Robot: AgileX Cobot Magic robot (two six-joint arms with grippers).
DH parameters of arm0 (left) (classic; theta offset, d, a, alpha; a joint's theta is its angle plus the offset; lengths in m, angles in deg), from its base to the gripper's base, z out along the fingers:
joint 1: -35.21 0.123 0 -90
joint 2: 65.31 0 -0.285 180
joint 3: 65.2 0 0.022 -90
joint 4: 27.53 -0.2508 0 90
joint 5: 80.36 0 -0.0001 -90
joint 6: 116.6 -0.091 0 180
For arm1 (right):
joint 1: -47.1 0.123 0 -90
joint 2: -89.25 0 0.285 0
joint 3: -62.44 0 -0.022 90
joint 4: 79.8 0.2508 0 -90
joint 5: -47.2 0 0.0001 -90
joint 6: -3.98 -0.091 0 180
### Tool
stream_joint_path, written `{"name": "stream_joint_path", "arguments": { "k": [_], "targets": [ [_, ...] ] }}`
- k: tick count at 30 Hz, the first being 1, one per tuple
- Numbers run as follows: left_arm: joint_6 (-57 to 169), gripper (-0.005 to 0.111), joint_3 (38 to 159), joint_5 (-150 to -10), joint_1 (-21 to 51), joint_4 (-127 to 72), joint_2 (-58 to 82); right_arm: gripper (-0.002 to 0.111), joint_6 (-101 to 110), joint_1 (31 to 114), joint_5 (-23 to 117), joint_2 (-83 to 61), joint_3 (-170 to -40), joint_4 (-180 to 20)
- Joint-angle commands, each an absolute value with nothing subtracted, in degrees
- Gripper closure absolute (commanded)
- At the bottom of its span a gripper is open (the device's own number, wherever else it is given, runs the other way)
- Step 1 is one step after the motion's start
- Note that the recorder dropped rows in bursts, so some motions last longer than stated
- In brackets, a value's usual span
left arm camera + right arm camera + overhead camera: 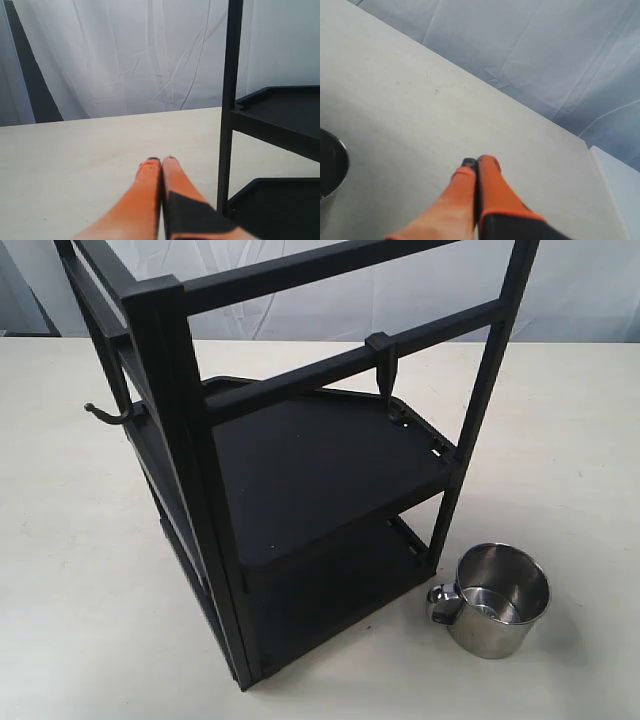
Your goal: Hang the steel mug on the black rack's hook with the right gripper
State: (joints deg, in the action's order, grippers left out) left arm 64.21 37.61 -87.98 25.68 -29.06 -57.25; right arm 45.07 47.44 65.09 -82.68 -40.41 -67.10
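The steel mug (495, 600) stands upright on the pale table, just right of the black rack (300, 480), its looped handle turned toward the rack's front post. The hook (382, 365) hangs by its square collar from a crossbar, stem pointing down above the upper shelf. Neither gripper shows in the exterior view. In the right wrist view my right gripper (478, 162) is shut with nothing between its orange fingers, and the mug's rim (331, 165) shows at that frame's edge, apart from it. My left gripper (162, 160) is shut and empty above the table, beside a rack post (229, 107).
A curved knob-tipped hook (105, 414) sticks out sideways from the rack's left side. The rack's two flat shelves (320, 475) are bare. A white cloth backdrop (130, 55) hangs behind the table, whose far edge (530, 107) runs well beyond the right gripper.
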Motion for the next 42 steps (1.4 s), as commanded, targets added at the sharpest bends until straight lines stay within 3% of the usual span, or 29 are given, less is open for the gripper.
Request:
{"name": "stream_joint_path", "arguments": {
  "k": [1,6,29,32,38,42],
  "targets": [
    [64.35,0.105,37.58,-87.68,25.41,-29.33,-57.52,0.109,45.04,47.10,63.68,-82.97,-40.34,-67.17],
    [64.35,0.105,37.58,-87.68,25.41,-29.33,-57.52,0.109,44.94,47.10,53.91,-82.97,-40.34,-62.83],
    [64.35,0.105,37.58,-87.68,25.41,-29.33,-57.52,0.109,44.94,47.10,53.31,-82.97,-40.34,-56.46],
    [64.35,0.105,37.58,-87.68,25.41,-29.33,-57.52,0.109,44.97,47.10,44.80,-82.97,-40.34,-58.16],
    [64.35,0.105,37.58,-87.68,25.41,-29.33,-57.52,0.109,11.74,47.18,27.40,-82.97,-40.34,-27.72],
    [64.35,0.105,37.58,-87.68,25.41,-29.33,-57.52,0.109,9.72,47.10,21.74,-82.97,-40.34,-22.31]
  ]
}}
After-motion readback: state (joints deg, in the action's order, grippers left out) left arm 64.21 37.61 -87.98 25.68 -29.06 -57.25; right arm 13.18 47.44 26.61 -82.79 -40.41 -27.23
